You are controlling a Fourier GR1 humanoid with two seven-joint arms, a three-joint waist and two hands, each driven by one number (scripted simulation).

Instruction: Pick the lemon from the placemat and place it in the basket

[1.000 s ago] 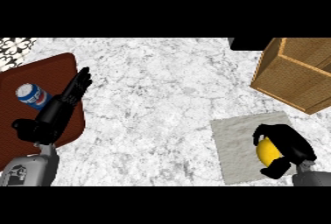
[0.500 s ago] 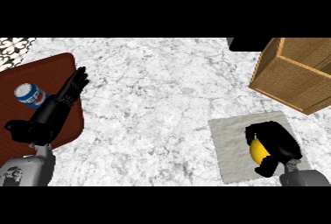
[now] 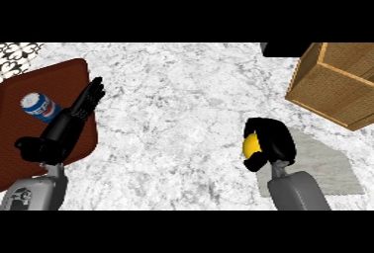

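Lemon [image 3: 251, 144] in the right hand [image 3: 270, 141]: we see its yellow skin between the curled black fingers and thumb, which wrap round it and hide most of it. We place the hand and fruit over the bare marble counter [image 3: 182, 99], just beside the left edge of the grey placemat [image 3: 329, 168] and not on it, so we judge the pick to be done. What is left, as we read it, is the carry and the release: the wicker basket [image 3: 332, 84] stands at the upper right, well apart from the hand, and we see nothing yellow inside it. We take the next move to call for travel up and to the right, over the basket's near wall, before the fingers let go. We note the left hand [image 3: 86, 101] at the left, fingers straight and held together, resting over the dark brown board [image 3: 36, 81] beside a blue and white can [image 3: 38, 106], holding nothing and playing no part in this step.
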